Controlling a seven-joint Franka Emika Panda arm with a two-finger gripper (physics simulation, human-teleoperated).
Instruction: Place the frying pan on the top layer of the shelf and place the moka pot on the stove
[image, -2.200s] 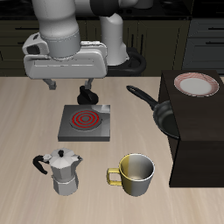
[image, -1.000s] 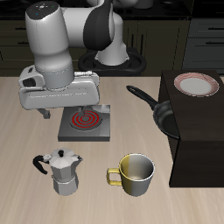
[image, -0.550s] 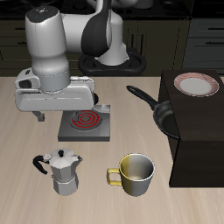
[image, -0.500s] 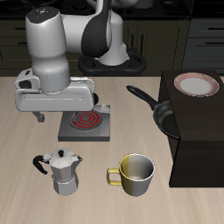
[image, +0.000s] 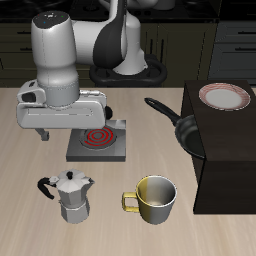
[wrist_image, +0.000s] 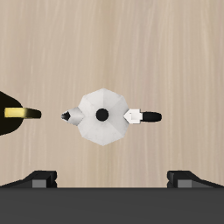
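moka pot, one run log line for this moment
phase: approach | gripper: open, above moka pot, not touching | moka pot: upright on table, off stove | frying pan: beside shelf

Moka pot (image: 71, 196) shiny faceted metal; mug (image: 155, 199) glossy yellowish metal; table (image: 30, 210) matt pale wood.

moka pot (wrist_image: 102, 115) upright on table (wrist_image: 112, 44) | mug (wrist_image: 12, 113) beside

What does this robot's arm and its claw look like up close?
The arm is made of fat, rounded, glossy white-grey segments with black joints. It ends in a wide, flat, pale-grey block. The claw shows as two small dark, squared fingertips. No cables are visible.
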